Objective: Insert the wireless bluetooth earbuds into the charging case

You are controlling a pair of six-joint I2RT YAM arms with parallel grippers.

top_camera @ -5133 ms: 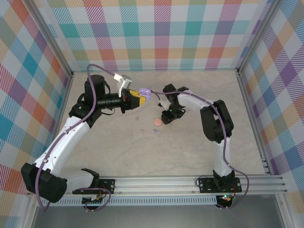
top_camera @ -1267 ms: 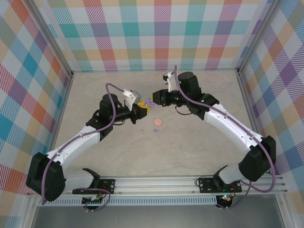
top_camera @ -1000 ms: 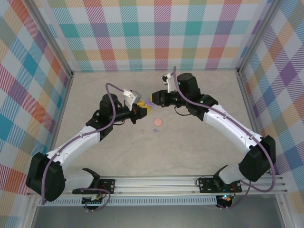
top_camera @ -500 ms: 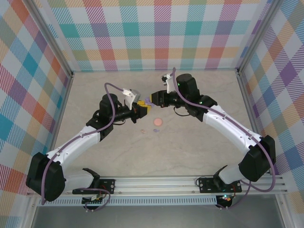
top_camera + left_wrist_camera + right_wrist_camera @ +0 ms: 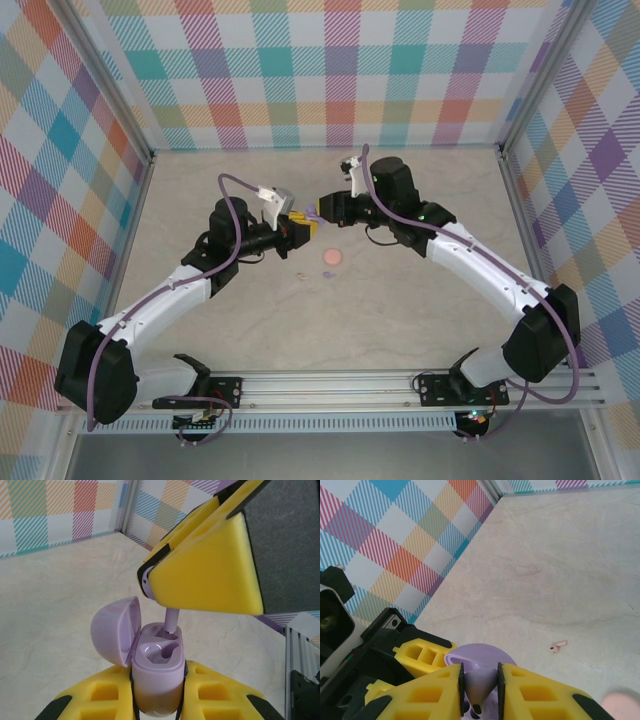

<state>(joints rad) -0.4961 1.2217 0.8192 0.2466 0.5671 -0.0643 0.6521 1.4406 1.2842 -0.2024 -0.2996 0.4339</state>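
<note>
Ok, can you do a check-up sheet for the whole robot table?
Surface: pale marbled tabletop, flat.
Job's things: purple charging case, lid open; purple earbud stem-down at a case slot; two pink earbuds and another purple one loose on the table.
Clutter: pink round disc on the table.
Grippers: left tool shut on the charging case; right tool shut on the purple earbud.
Cables: purple cables run along both arms.
Surroundings: checked walls, metal rail at the near edge.

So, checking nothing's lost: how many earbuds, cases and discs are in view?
Earbuds: 4 (one in right gripper, three on table)
Case: 1
Pink disc: 1
Total: 6
</note>
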